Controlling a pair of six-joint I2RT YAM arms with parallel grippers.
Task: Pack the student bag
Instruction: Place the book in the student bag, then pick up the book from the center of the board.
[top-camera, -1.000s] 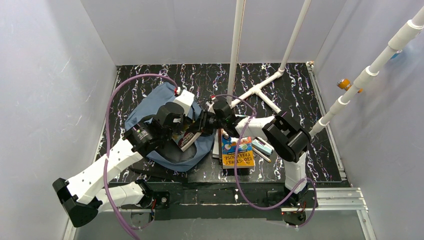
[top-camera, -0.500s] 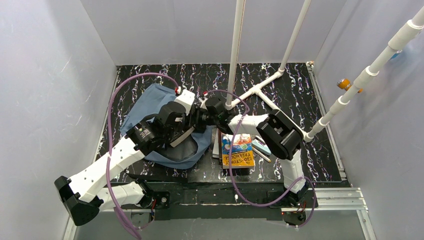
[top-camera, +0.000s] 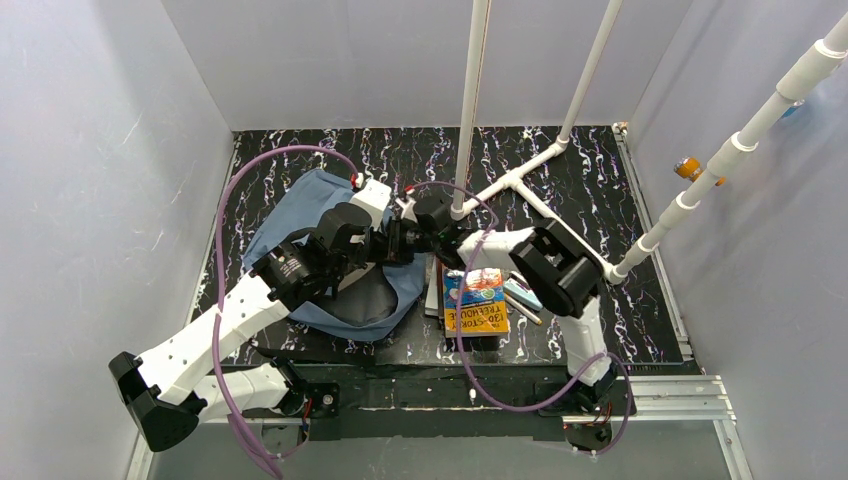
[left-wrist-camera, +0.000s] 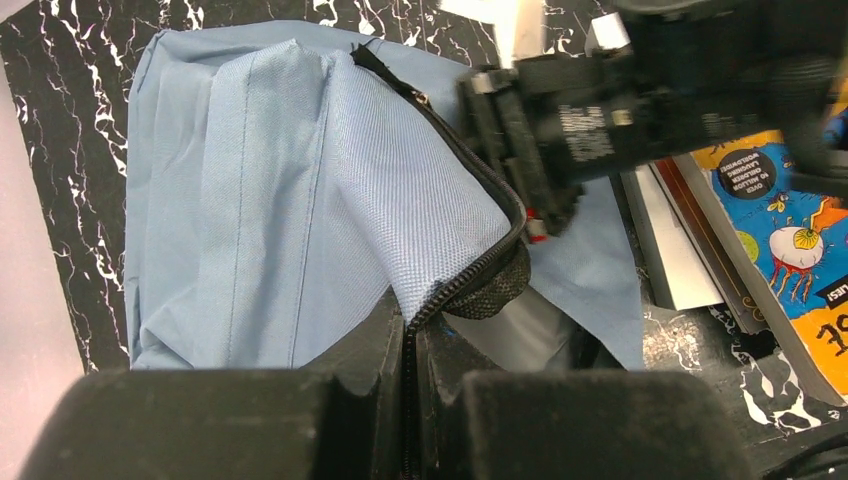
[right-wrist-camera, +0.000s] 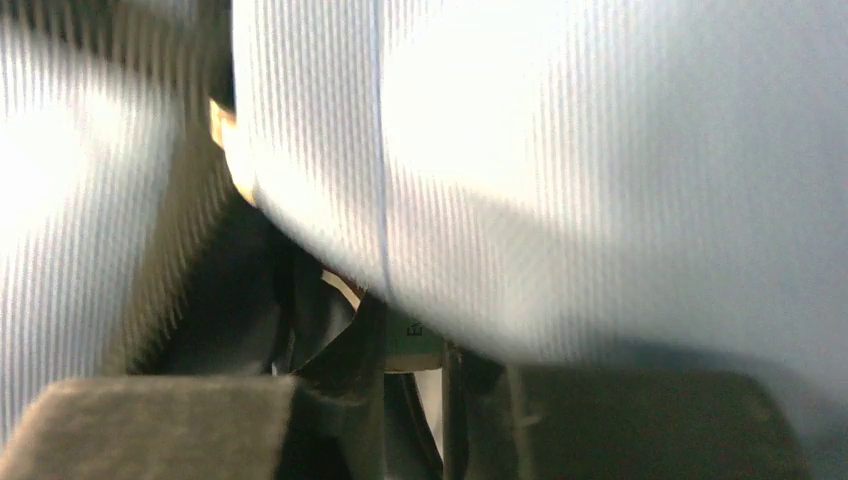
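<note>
The right arm has pushed further left since a second ago, and the red-and-white book that showed at the opening then is out of sight now, by the look of it gone inside the student bag (top-camera: 300, 205). The bag lies on the left half of the table (top-camera: 560, 180), its rounded top toward the front right and its unzipped mouth facing right, toward the stack of books (top-camera: 476, 300) waiting just beside it. The left tool (left-wrist-camera: 410, 340) is clamped tight on the zipper edge (left-wrist-camera: 470, 180) and lifts the upper flap into a tent, most likely to hold the mouth agape so the other arm can reach in. The right tool (right-wrist-camera: 400, 410) is buried at that mouth, blue cloth draped close over its own camera; that view is blurred, but the jaws are nearly shut, though I cannot tell whether they grip anything. I judge the packing to be partway through, with the books at the right not yet loaded.
</note>
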